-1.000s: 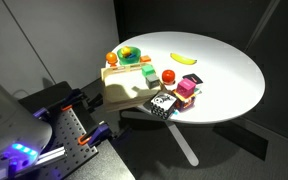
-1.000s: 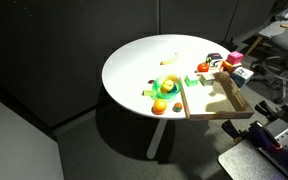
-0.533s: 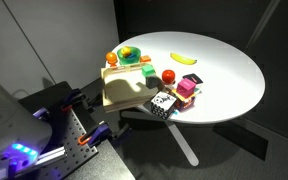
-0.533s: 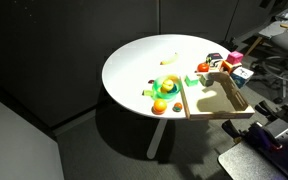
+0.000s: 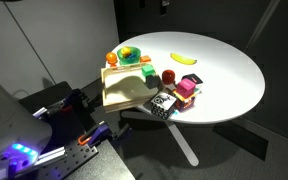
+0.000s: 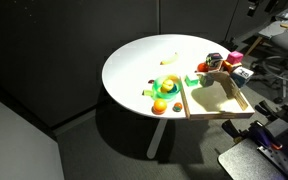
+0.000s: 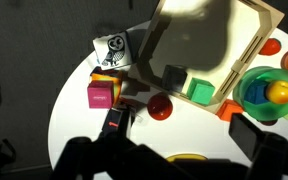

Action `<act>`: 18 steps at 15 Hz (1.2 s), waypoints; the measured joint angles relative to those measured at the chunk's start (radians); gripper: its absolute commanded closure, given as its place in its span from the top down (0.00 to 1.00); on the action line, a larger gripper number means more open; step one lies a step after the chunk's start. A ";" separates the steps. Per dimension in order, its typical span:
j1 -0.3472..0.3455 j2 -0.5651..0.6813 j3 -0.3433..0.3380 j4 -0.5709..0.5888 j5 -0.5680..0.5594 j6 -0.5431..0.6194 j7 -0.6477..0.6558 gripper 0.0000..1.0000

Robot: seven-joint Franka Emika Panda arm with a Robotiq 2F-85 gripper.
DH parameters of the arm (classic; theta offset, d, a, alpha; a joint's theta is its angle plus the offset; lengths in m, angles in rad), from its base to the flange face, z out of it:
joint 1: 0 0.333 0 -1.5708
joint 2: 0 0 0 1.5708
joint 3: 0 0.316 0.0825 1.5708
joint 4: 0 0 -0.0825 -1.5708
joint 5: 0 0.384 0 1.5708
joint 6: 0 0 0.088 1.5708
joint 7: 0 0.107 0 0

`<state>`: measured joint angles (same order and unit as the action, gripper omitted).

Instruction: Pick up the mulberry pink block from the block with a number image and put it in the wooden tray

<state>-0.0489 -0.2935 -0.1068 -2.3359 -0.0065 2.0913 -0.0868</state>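
The mulberry pink block (image 7: 100, 95) sits on top of the block with a number image (image 7: 110, 79), near the table edge; both show in an exterior view, pink block (image 5: 187, 87) on the number block (image 5: 184, 100). The pink block also shows in the second exterior view (image 6: 235, 58). The wooden tray (image 7: 214, 30) lies beside them, pale and holding a green block and a dark block, and it shows in both exterior views (image 5: 119, 95) (image 6: 229, 108). My gripper (image 7: 181, 128) is open and empty, high above the table over the red fruit and banana, apart from the pink block.
A black and white picture cube (image 7: 110, 49) lies by the tray corner. A round red fruit (image 7: 160, 106), an orange block (image 7: 227, 110) and a green bowl (image 7: 269, 88) stand along the tray. A banana (image 5: 184, 58) lies further in on the white table (image 5: 234, 70).
The dark shadow that lay over the wooden tray is still there. The blocks and other objects have not moved.
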 measured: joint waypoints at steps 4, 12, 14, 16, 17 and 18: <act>-0.014 0.097 0.000 0.068 -0.016 0.000 0.009 1.00; -0.030 0.292 -0.002 0.226 -0.052 0.002 0.043 1.00; -0.033 0.335 -0.006 0.260 -0.072 0.003 0.044 1.00; -0.034 0.372 -0.010 0.292 -0.103 0.004 0.044 1.00; -0.035 0.387 -0.012 0.304 -0.119 0.004 0.043 1.00; -0.035 0.401 -0.015 0.318 -0.130 0.004 0.040 1.00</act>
<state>-0.0841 0.1071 -0.1214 -2.0184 -0.1362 2.0952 -0.0471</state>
